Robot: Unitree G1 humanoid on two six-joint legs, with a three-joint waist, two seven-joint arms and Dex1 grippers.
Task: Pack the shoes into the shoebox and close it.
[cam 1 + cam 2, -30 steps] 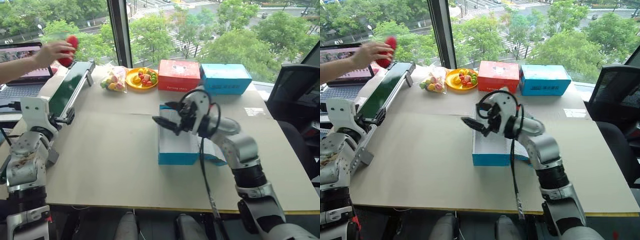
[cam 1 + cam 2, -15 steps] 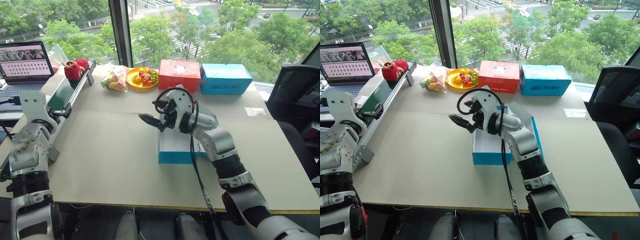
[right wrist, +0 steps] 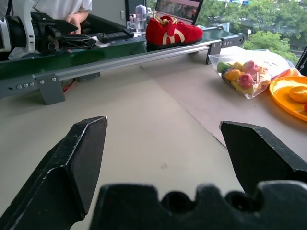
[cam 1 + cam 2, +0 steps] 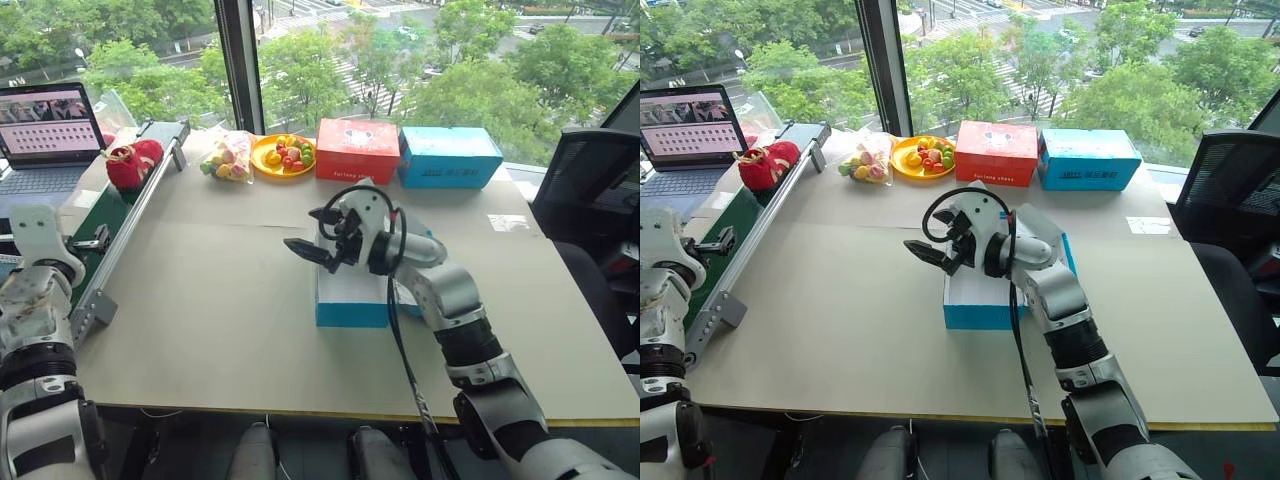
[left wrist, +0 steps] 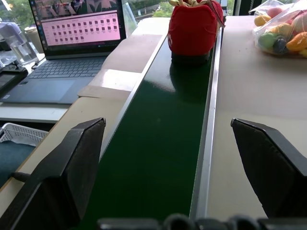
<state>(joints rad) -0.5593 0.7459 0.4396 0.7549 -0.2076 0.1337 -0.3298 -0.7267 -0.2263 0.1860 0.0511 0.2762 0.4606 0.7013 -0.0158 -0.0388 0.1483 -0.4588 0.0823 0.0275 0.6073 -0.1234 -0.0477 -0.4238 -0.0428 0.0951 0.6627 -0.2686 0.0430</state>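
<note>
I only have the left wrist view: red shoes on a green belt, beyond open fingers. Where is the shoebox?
Observer: The shoebox stands mid-table with its lid open and its white inside showing.
Operator: What is the right arm doing?
Observer: The right gripper hovers open and empty by the shoebox's left side.
Operator: Is there anything that could be mistaken for the shoebox?
Observer: A second blue box stands by the window, next to a red box.
</note>
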